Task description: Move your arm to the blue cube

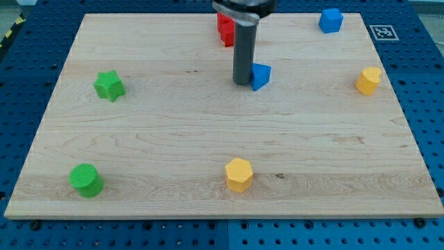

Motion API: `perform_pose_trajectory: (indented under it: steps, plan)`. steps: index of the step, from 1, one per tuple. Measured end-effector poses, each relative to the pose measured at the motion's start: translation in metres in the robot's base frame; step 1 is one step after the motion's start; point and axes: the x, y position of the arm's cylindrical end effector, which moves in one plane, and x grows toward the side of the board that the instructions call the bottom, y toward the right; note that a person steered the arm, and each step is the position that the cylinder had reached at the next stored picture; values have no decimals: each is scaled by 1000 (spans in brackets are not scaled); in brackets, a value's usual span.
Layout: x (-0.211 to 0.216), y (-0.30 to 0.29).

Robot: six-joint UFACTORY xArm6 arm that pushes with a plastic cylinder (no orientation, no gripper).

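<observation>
A blue cube (331, 20) sits near the view's top right corner of the wooden board (173, 139). My tip (242, 82) is at the lower end of the dark rod, in the upper middle of the board. It touches the left side of a second, smaller blue block (261, 76), whose shape I cannot make out fully. The blue cube lies well to the right of and above my tip.
A red block (225, 29) stands just above my tip, partly behind the rod. A green star block (109, 85) is at the left, a green cylinder (86, 180) at the bottom left, a yellow hexagonal block (238, 173) at the bottom middle, a yellow block (368, 80) at the right.
</observation>
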Motion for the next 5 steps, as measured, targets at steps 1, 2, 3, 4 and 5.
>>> perform_pose_trajectory:
  steps: [1, 2, 3, 4, 5]
  plan:
    - [-18, 2]
    - [-18, 37]
    - [-30, 80]
    - [-47, 120]
    - [-55, 169]
